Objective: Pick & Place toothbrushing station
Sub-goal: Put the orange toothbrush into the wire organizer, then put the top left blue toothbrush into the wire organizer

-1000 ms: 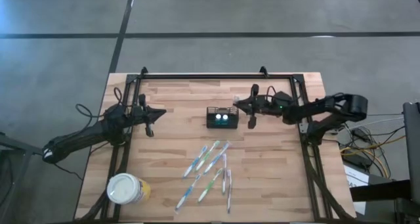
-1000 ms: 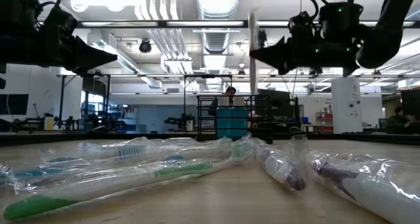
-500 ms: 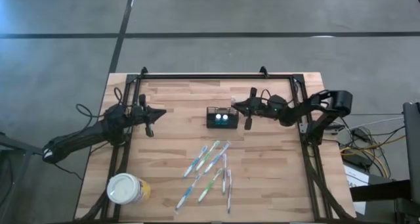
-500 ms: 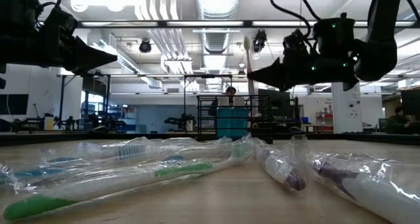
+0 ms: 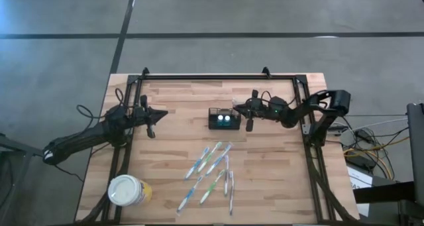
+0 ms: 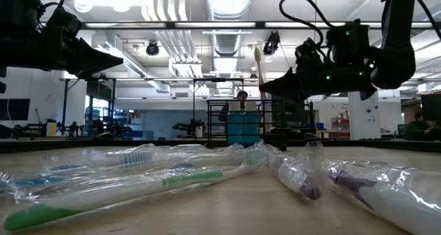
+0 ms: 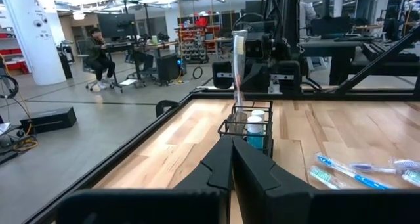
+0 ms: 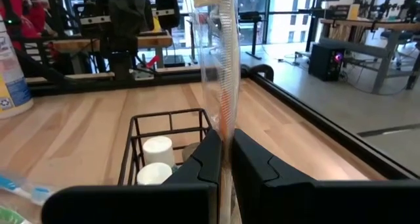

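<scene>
The black wire caddy [image 5: 222, 118] stands on the table's middle with two white-capped items inside; it also shows in the right wrist view [image 8: 167, 142] and the left wrist view [image 7: 249, 127]. My right gripper [image 5: 244, 109] hovers just right of the caddy, shut on a clear-wrapped toothbrush [image 8: 220, 60] that stands upright [image 6: 258, 73]. My left gripper [image 5: 152, 117] is shut and empty, above the table left of the caddy [image 7: 232, 168]. My right gripper pinches the wrapped toothbrush's handle [image 8: 224, 122] between its two fingers. The fingers come level from the table's right side and lie across the brush. The brush stands upright with its head up, clear of the table; its lower end is hidden behind the fingers.
Several wrapped toothbrushes [image 5: 213, 171] lie on the table nearer than the caddy. A round white-lidded yellow tub [image 5: 129, 191] stands at the near left corner. A black frame [image 5: 205, 76] runs along the table's far and side edges.
My right gripper has gone down and a little toward the table's left, closer to the caddy, still shut on the toothbrush. The toothbrush has come down with it and stays upright.
</scene>
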Robot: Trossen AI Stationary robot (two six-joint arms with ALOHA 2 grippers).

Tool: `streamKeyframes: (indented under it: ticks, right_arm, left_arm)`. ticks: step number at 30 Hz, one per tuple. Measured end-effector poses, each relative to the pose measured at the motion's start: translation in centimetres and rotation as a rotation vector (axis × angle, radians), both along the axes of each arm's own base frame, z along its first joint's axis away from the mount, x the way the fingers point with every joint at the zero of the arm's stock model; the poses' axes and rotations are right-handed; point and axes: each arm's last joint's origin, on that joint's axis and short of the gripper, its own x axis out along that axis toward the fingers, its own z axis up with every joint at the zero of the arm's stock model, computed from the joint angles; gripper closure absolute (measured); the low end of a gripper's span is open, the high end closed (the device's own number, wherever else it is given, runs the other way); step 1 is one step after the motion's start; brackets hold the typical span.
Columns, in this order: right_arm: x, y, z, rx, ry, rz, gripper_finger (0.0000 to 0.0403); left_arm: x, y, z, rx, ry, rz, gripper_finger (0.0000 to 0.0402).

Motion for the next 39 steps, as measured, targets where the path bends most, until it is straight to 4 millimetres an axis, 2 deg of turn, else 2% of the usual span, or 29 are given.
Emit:
streamKeyframes:
  ticks: [11,21,28,39]
  right_arm:
    - [0.0,0.1,-0.2,0.025,0.011,0.004,0.0339]
    - [0.0,0.1,-1.0,0.045,0.1,0.006,0.0342]
    - [0.1,0.4,-1.1,0.019,0.116,0.019,0.0323]
    - [0.1,0.5,-0.9,0.009,0.103,0.024,0.0266]
  left_arm:
    - [0.0,0.0,0.0,-0.002,0.0,0.0,0.0388]
    - [0.0,0.0,0.0,-0.001,0.0,0.0,0.0388]
    - [0.0,0.0,0.0,-0.001,0.0,0.0,0.0388]
    - [0.0,0.0,0.0,-0.005,-0.001,0.0,0.0388]
